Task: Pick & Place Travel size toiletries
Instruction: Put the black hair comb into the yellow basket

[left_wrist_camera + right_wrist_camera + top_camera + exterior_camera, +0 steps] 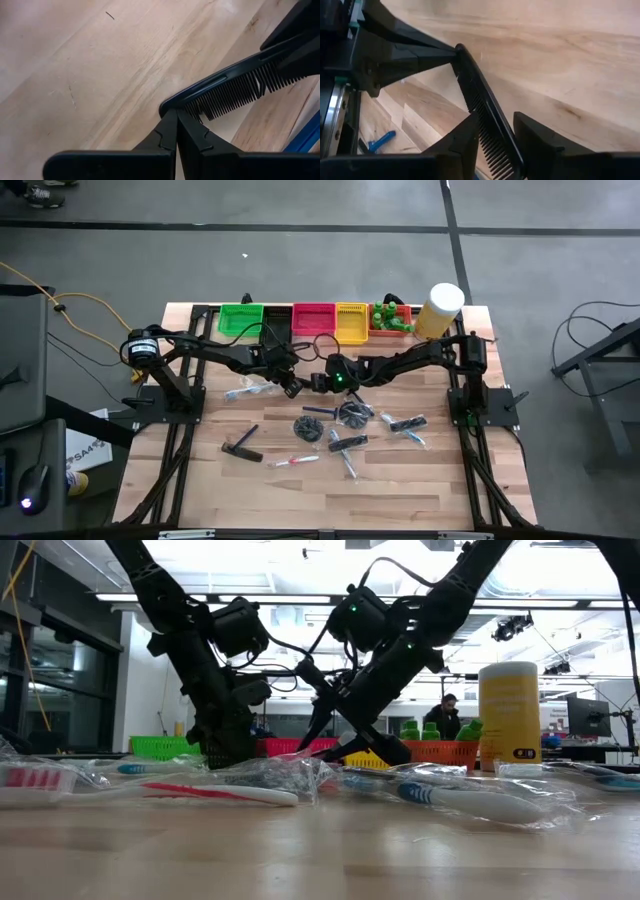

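Looking left to right, we see the left hand [176, 116] clamped on one end of a black comb [235, 85] held above the table [200, 470], while the right hand [495, 132] straddles its other end, fingers apart.

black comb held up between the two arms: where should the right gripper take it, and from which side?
Take the black comb on its toothed stretch, well clear of the rounded end that the left gripper pinches shut. It is thin and flat, so I'd close across the flat faces, not onto the teeth. The right gripper already straddles it there, fingers open, facing the left one, so closing in place looks sensible.
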You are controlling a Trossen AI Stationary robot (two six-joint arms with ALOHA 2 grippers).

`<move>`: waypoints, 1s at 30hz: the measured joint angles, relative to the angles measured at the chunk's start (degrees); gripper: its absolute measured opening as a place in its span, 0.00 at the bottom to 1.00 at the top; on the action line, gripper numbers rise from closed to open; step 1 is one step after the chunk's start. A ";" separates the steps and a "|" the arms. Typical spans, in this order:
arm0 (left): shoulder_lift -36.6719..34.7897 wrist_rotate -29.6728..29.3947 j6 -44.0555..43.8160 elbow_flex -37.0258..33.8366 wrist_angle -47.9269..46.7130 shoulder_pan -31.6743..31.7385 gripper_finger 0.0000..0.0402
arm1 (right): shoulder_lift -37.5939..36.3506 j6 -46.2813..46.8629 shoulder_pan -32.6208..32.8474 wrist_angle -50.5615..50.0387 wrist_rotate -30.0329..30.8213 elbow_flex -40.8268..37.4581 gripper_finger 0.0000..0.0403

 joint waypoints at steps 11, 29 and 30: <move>0.00 0.00 0.50 0.00 0.02 0.00 0.00 | -0.11 -1.20 0.00 -0.04 -0.93 0.04 0.20; 0.00 -0.20 1.08 0.00 0.00 0.00 0.00 | -0.17 -2.69 0.00 0.62 -1.38 0.11 0.04; 0.02 -0.20 1.13 -0.02 -0.31 0.00 0.00 | -0.20 -2.88 0.01 0.71 -1.25 0.12 0.03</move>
